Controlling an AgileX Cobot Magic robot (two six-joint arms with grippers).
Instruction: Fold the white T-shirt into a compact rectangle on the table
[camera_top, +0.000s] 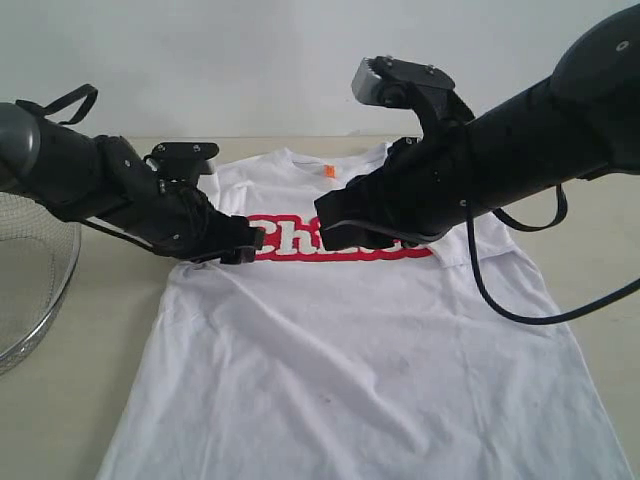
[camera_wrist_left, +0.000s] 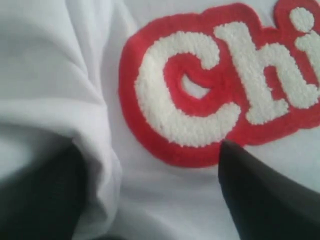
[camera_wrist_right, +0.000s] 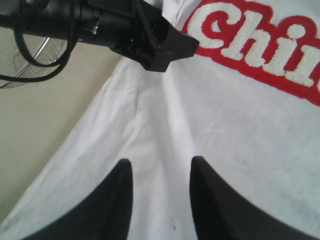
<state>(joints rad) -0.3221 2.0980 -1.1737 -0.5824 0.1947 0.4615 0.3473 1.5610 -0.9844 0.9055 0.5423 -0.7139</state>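
Observation:
The white T-shirt (camera_top: 370, 350) lies print side up on the table (camera_top: 80, 350), with its red "Chinese" lettering (camera_top: 290, 238) and orange neck tag (camera_top: 329, 171) showing. My left gripper (camera_top: 243, 246) is low over the start of the lettering. In the left wrist view the left gripper (camera_wrist_left: 148, 145) stands open, the letter "C" (camera_wrist_left: 185, 90) just ahead, and a raised fold of cloth (camera_wrist_left: 95, 150) drapes against one finger. My right gripper (camera_top: 333, 232) hangs over the chest. It (camera_wrist_right: 161, 161) is open, with smooth white cloth showing between its fingertips.
A round wire-mesh basket (camera_top: 30, 290) sits at the table's left edge, close to the left arm. A black cable (camera_top: 520, 310) loops from the right arm over the shirt's right side. The right wrist view shows the left gripper (camera_wrist_right: 167, 47) and bare table (camera_wrist_right: 40, 125).

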